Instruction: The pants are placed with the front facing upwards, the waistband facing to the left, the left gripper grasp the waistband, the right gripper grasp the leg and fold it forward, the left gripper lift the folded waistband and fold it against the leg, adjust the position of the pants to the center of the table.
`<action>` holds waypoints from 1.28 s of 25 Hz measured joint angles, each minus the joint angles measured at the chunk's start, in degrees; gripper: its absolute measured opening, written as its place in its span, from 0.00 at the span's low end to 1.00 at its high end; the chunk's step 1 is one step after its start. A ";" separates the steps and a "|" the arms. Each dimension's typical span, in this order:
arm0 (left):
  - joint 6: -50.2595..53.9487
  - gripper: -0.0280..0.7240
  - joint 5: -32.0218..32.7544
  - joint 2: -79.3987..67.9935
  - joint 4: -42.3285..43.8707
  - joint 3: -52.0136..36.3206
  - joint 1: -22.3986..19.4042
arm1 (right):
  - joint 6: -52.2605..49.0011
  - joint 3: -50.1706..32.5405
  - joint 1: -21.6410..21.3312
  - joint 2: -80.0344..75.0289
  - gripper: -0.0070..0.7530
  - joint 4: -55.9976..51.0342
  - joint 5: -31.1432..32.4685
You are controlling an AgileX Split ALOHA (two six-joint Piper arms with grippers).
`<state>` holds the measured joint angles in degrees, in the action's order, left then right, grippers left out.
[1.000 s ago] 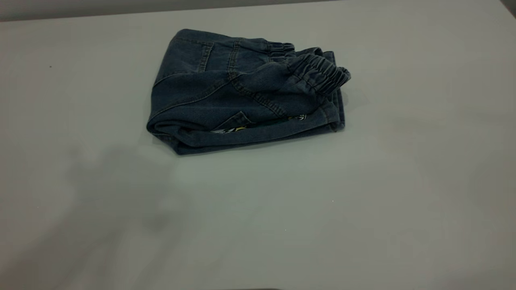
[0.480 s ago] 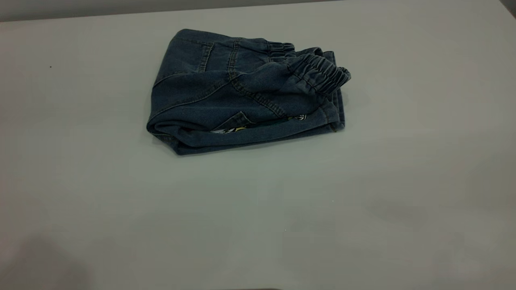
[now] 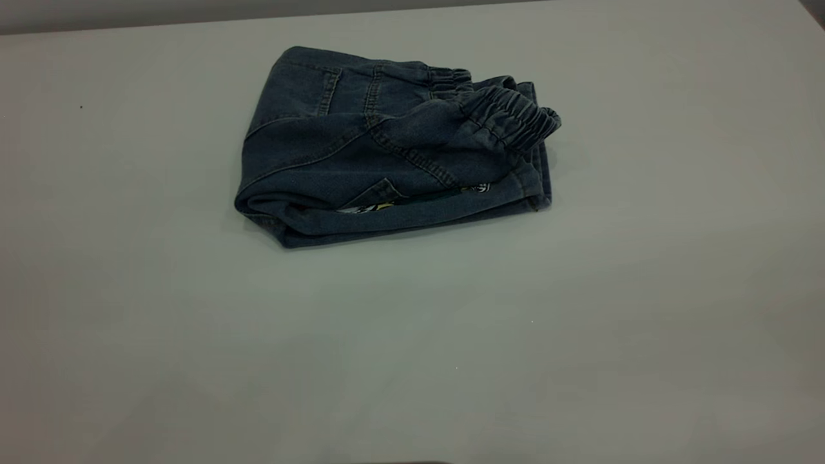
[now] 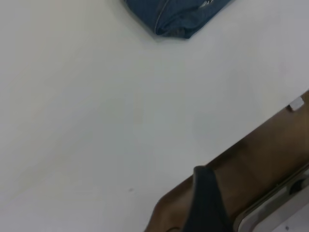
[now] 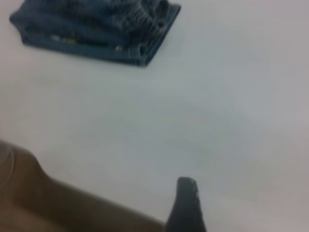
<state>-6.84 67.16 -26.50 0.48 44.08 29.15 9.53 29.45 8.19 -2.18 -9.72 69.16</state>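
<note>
We see the pants (image 3: 393, 145) already folded into a compact bundle on the bench (image 3: 580, 322). They lie toward 12 o'clock of the bench as the exterior view shows it, a little to the 11 o'clock side. The gathered waistband (image 3: 515, 116) rests on top of the leg (image 3: 412, 216), at the 3 o'clock edge of the bundle.

Both arms are drawn back near the bench edge, well apart from the denim. Of the left end effector (image 4: 205, 203) and the right end effector (image 5: 186, 205) only one dark finger each shows, so we cannot tell if they are spread or pressed together.

We judge the step left is centering. We should push low and evenly toward 6 o'clock, so that the layers do not slide open.
</note>
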 joint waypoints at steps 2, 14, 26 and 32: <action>0.00 0.66 0.00 2.06 -0.48 -2.45 0.00 | 0.36 -1.04 0.00 0.00 0.66 -0.07 -1.11; 0.05 0.66 -1.05 5.59 -6.43 -14.01 0.07 | -0.97 -2.19 0.00 0.00 0.66 -0.58 -3.35; 0.00 0.66 -3.24 5.75 -6.44 -15.78 0.07 | -0.98 -2.19 0.00 0.00 0.66 -1.85 -3.37; 0.00 0.66 -3.24 5.75 -6.44 -15.78 0.07 | -0.98 -2.19 0.00 0.00 0.66 -1.89 -3.37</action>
<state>-6.84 63.92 -20.76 -5.96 28.30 29.22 8.54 27.26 8.19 -2.18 -11.61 65.78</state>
